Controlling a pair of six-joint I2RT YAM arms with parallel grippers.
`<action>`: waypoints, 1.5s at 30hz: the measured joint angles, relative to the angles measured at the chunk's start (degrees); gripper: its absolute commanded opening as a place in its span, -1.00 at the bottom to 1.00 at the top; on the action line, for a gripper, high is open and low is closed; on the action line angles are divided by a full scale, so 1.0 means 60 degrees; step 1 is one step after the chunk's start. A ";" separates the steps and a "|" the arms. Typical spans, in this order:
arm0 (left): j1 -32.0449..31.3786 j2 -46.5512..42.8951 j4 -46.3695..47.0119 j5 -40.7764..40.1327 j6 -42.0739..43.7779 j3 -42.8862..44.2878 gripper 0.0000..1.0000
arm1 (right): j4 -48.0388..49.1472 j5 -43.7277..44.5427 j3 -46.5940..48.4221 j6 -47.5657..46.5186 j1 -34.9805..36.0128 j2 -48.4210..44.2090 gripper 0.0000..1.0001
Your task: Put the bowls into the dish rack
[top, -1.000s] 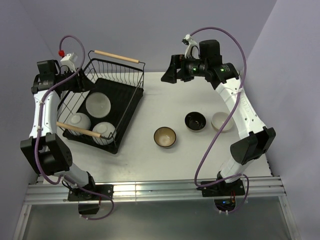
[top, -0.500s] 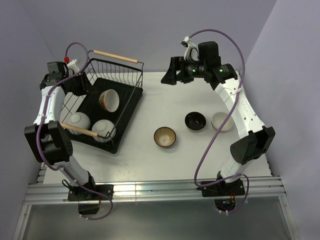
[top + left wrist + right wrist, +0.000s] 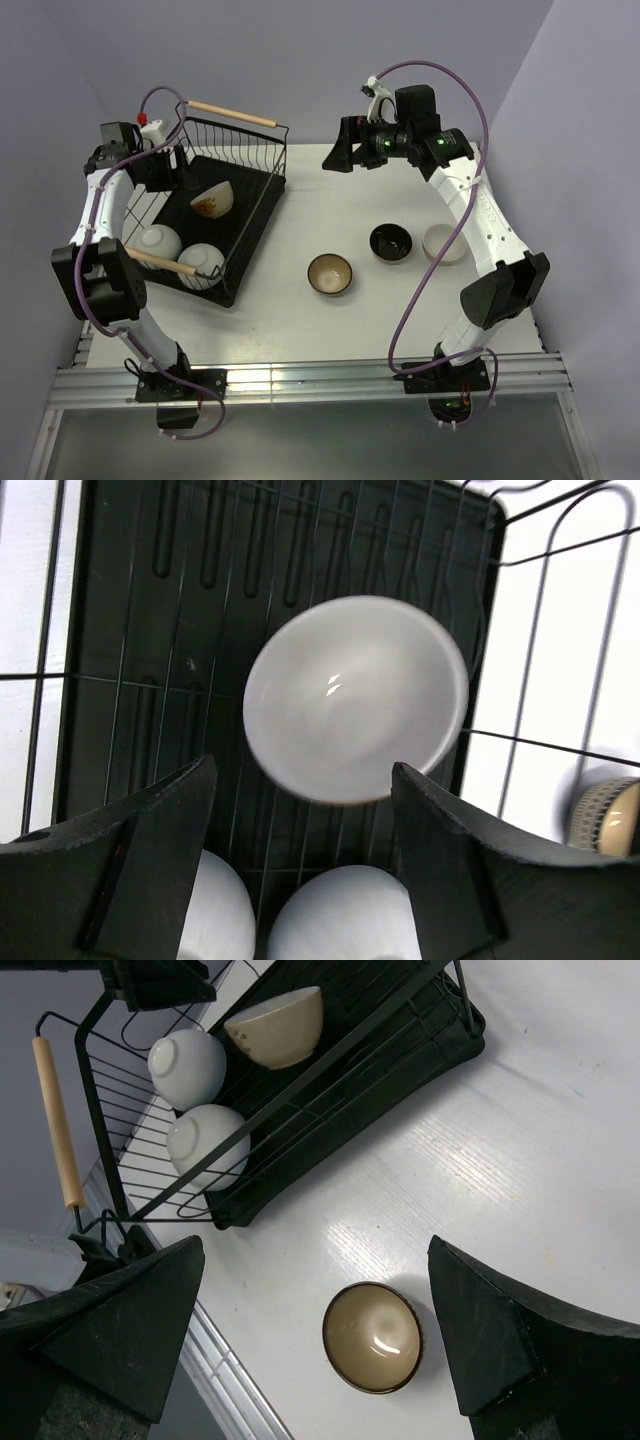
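The dish rack (image 3: 250, 190) stands at the table's left. In it a cream bowl (image 3: 212, 198) lies tipped on its side, and two white bowls (image 3: 158, 241) (image 3: 202, 260) rest upside down near the front handle. My left gripper (image 3: 165, 165) hangs open above the rack's far left. In the left wrist view the cream bowl (image 3: 355, 695) lies beyond the left gripper (image 3: 302, 810), touching neither finger. On the table sit a brown bowl (image 3: 330, 274), a black bowl (image 3: 391, 243) and a cream bowl (image 3: 444, 244). My right gripper (image 3: 335, 155) is open and high over the table's back, behind the brown bowl (image 3: 372, 1337).
The rack has two wooden handles, one at the back (image 3: 232, 112) and one at the front (image 3: 158, 260). The right arm's purple cable crosses the cream bowl on the table. A metal rail (image 3: 300, 380) runs along the near edge.
The cream bowl in the rack has gone from lying face up to tipped on its side. The left gripper has moved lower. The right arm has barely moved.
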 measured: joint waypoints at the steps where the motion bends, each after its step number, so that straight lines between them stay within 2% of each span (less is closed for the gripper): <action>1: -0.0076 0.0084 -0.0018 -0.0095 0.0073 0.0000 0.50 | 0.0000 0.0000 0.0000 -0.0007 0.0000 0.0000 1.00; 16: -0.0619 0.1173 0.0011 -0.1089 0.0229 -0.0007 0.46 | -0.0036 0.0004 0.0000 -0.0080 0.0000 0.0004 1.00; 19: -0.0754 0.1206 0.0066 -0.1082 0.0208 -0.0146 0.39 | -0.0055 0.0004 0.0000 -0.0102 0.0000 0.0004 1.00; 25: -0.0903 0.1260 0.0175 -0.1351 0.0153 -0.0386 -0.05 | -0.0055 0.0004 0.0000 -0.0106 0.0000 0.0007 1.00; 26: -0.0911 0.1300 0.0215 -0.1435 0.0131 -0.0415 -0.23 | -0.0055 0.0007 0.0000 -0.0106 0.0000 0.0011 1.00; 28: -0.0907 0.1406 0.0302 -0.1570 0.0102 -0.0433 -0.41 | -0.0055 0.0011 0.0000 -0.0091 0.0000 0.0025 1.00; 29: -0.0900 0.1461 0.0328 -0.1617 0.0040 -0.0448 -0.56 | -0.0051 0.0025 0.0000 -0.0073 0.0000 0.0040 1.00; 32: -0.0889 0.1530 0.0430 -0.1705 -0.0055 -0.0525 -0.82 | -0.0029 0.0102 0.0000 0.0004 0.0033 0.0124 1.00; 35: -0.0892 0.1530 0.0448 -0.1676 -0.0193 -0.0539 -1.00 | 0.0025 0.0270 0.0000 0.0120 0.0069 0.0248 1.00; 45: -0.0892 0.1406 0.0412 -0.2098 -0.0852 0.0095 -1.00 | 0.0688 0.0459 -0.0015 0.0776 0.0248 0.0397 0.99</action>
